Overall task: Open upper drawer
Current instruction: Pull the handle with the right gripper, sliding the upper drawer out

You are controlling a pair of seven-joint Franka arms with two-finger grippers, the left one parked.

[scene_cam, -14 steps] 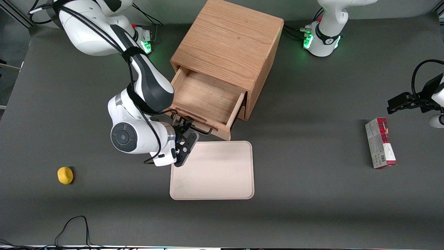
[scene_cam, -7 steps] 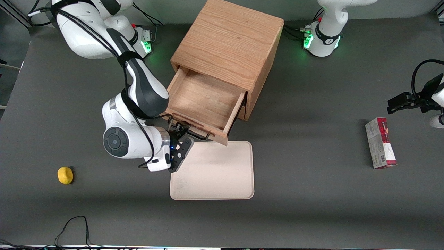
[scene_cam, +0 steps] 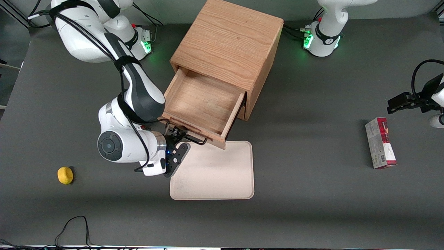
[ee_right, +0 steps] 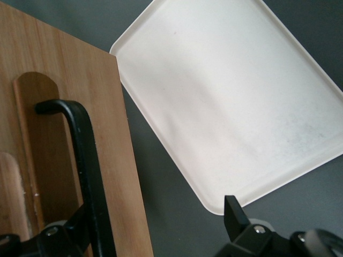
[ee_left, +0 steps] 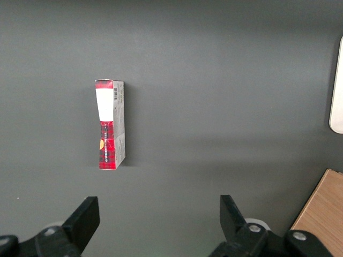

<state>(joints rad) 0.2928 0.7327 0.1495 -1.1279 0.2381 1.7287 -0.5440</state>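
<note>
Upper drawer: rigid oak box, judged light, sliding straight. Black bar handle hooked by gripper; fingers apart around it. Grip best taken mid-bar.

No print can be read; the red box shows only a barcode and unreadable marks.

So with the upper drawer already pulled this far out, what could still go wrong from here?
1. The upper drawer front corner already overhangs the beige tray; further pulling may carry it farther over the tray or knock it.
2. The gripper sits at the black handle; a skewed pull could slip off the bar.
3. The drawer looks well extended; over-pulling may bring it out of the cabinet.
</note>
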